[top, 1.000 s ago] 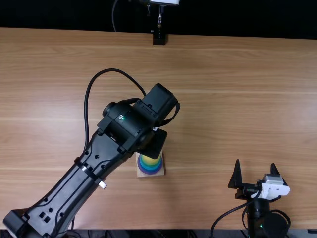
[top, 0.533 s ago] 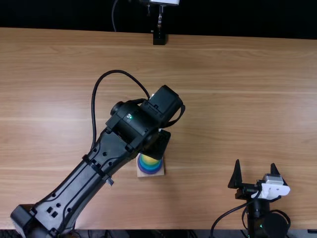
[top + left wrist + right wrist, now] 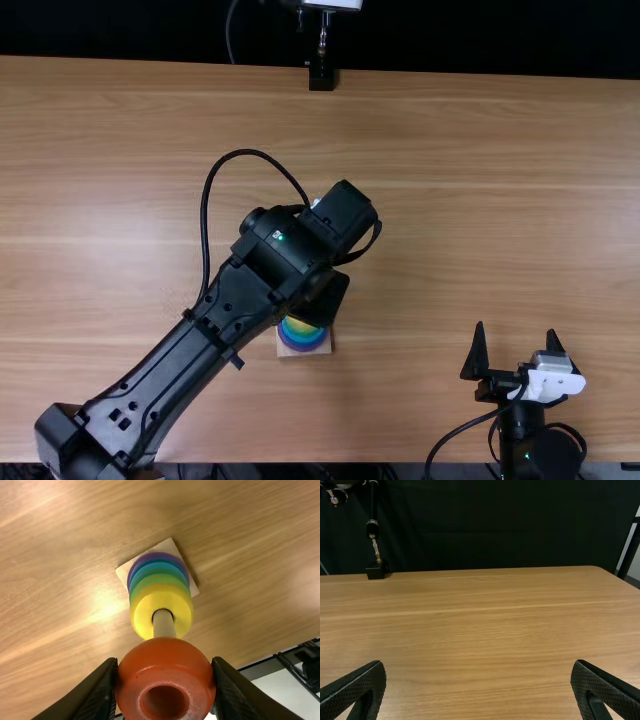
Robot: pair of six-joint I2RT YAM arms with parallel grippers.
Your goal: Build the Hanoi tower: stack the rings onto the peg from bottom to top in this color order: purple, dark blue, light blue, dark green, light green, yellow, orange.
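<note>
In the top view my left gripper [image 3: 323, 300] is over the far side of the ring stack [image 3: 303, 340] on its square base [image 3: 318, 351]. In the left wrist view, my left gripper [image 3: 165, 662] is shut on the orange ring [image 3: 165, 654], right by the wooden peg [image 3: 163, 625]; whether the peg's tip enters the ring is hidden. Below, the yellow ring [image 3: 142, 610] tops green, blue and purple rings [image 3: 159, 556] around the peg. My right gripper [image 3: 516, 330] stands open at the near right; in the right wrist view the right gripper [image 3: 479, 665] holds nothing.
The left arm [image 3: 160, 380] stretches diagonally over the near left of the table [image 3: 450, 200], its cable looping above. A small black stand [image 3: 322, 78] is at the table's far edge.
The left arm and its gripper have shifted a little to the right and toward the near edge, covering more of the stack's yellow ring. The right arm has stayed still.
</note>
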